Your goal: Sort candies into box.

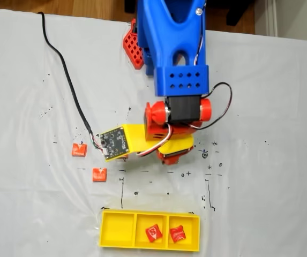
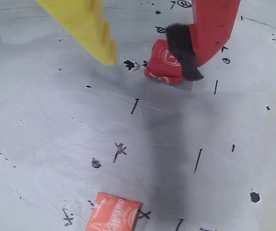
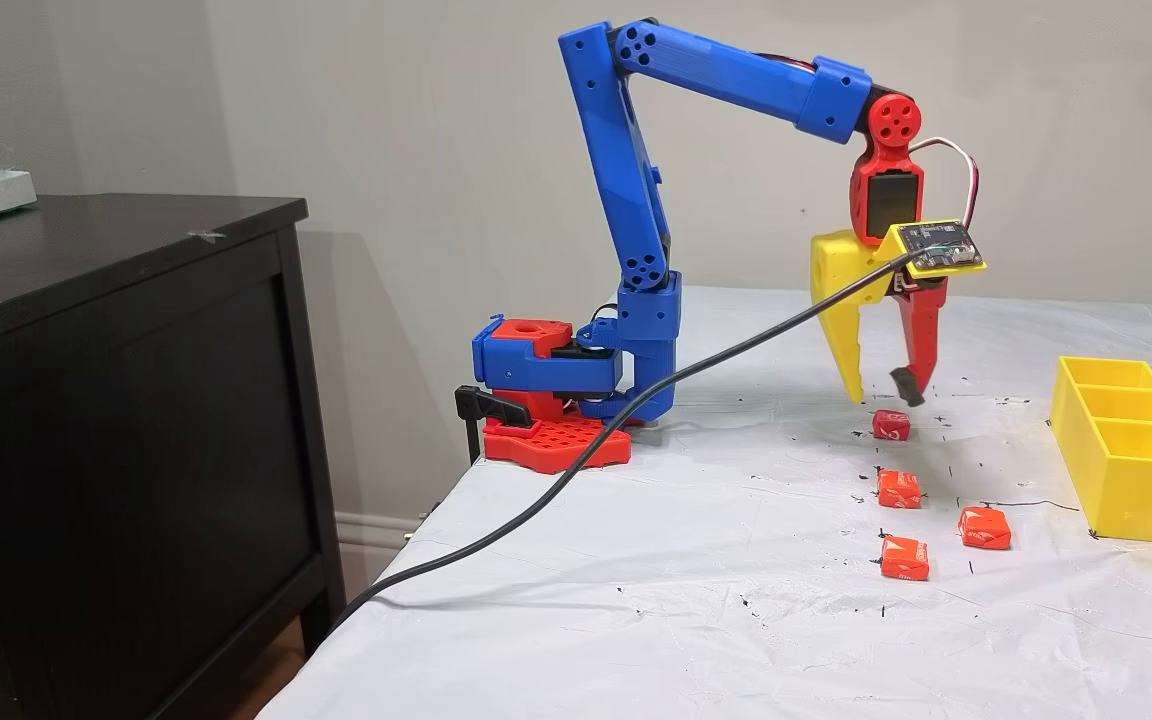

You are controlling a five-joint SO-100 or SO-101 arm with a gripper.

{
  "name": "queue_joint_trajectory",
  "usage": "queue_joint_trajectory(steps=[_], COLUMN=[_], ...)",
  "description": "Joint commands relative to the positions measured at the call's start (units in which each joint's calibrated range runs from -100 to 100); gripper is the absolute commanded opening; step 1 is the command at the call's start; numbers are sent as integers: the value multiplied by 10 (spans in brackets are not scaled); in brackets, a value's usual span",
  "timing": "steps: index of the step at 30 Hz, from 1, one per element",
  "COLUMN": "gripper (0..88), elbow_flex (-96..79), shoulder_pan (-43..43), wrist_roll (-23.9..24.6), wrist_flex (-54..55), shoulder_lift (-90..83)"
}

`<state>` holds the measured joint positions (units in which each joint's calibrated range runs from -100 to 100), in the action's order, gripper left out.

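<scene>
Wrist view: gripper (image 2: 152,60) partly open, above table; candy (image 2: 163,62) touching red finger (image 2: 215,29), apart from yellow finger (image 2: 87,26).

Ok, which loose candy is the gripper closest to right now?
The candy directly under the open gripper, nearest the arm's base in the side fixed view; in the wrist view it sits beside the red finger.

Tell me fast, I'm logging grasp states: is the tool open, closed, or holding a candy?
Tool: open, holding nothing; it hangs above a red candy lying on the table.
</scene>
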<state>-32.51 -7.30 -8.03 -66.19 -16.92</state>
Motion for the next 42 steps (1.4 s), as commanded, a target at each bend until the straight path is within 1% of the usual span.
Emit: queue_joint_trajectory(steps=[1,13,22,27,30,33,36,39,41,42], gripper=[227,285,283,308,302,274,228,164,71,63], elbow_flex=[31,72,126,140,137,129,114,92,68,59], shoulder_pan=[-9,-47,-57,-59,-59,-57,-55,-51,-49,-48], wrist_roll=[9,32,38,41,43,44,47,50,49,49], wrist_flex=[10,19,7,11,13,16,25,35,51,56], shoulder_lift=[17,78,146,179,181,186,191,183,167,161])
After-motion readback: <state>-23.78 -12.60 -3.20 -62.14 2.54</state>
